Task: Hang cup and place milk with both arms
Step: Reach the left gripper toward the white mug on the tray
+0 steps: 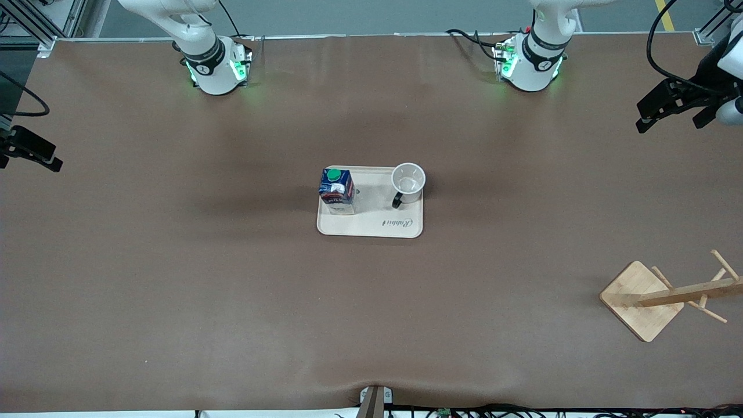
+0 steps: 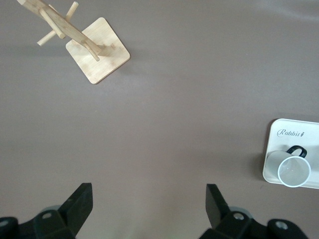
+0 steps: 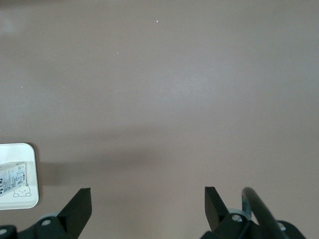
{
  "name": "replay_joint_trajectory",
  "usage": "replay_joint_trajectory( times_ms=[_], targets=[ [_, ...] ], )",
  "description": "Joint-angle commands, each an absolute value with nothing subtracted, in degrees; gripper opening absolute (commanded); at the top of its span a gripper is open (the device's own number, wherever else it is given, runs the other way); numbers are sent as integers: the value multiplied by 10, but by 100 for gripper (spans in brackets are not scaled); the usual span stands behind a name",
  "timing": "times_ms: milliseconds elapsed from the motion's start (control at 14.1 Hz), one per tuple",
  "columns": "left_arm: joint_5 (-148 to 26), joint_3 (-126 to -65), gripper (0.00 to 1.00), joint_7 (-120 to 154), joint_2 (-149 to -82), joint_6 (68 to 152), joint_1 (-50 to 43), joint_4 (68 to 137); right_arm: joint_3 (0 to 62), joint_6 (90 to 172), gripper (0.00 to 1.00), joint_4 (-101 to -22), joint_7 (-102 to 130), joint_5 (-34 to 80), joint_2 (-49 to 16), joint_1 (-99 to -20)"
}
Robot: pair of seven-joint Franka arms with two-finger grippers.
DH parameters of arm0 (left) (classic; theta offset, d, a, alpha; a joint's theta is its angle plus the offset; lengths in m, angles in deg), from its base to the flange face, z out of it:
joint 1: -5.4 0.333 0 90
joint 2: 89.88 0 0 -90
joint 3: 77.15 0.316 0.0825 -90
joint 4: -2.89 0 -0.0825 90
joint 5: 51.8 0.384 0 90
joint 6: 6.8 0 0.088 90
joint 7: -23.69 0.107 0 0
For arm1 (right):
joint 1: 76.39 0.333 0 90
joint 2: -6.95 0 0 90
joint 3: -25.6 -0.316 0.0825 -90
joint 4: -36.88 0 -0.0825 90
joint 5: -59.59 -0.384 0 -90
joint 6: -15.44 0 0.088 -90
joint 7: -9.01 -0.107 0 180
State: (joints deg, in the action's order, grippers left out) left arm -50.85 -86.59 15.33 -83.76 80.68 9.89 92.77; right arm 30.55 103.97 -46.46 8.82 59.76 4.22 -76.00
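The milk (image 1: 336,188), a blue carton with a green cap, stands on a cream tray (image 1: 371,223) in the middle of the table. Beside it on the tray, toward the left arm's end, sits the white cup (image 1: 408,181), upright, with its black handle turned toward the front camera. My left gripper (image 1: 667,119) hangs open and empty over the table's edge at the left arm's end. In the left wrist view the left gripper (image 2: 148,199) is over bare table, well clear of the cup (image 2: 294,170). My right gripper (image 1: 29,158) is open and empty over its own end; the right gripper (image 3: 148,199) is apart from the milk (image 3: 12,179).
A wooden peg rack (image 1: 641,299) with a square base stands near the front camera at the left arm's end, and the rack (image 2: 97,52) also shows in the left wrist view. Brown table stretches all around the tray. Cables run along the table's edges.
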Motion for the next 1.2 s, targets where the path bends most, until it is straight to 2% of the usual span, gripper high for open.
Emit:
replay_joint_trajectory(
  times_ms=[0,354,636,1131],
  targets=[
    [-517,-867,100,161,-836,795,102,918,301,1038,100,-463,82,590,43,-769],
    [-510,-876,100,158,-870,795,94,905,301,1038,100,-462,83,591,43,-767],
    [-515,-936,100,146,-899,800,73,938,301,1037,100,-462,83,591,42,-767],
    [-515,-1050,100,95,-925,964,71,1068,300,1037,100,-462,82,590,37,-767]
  ],
)
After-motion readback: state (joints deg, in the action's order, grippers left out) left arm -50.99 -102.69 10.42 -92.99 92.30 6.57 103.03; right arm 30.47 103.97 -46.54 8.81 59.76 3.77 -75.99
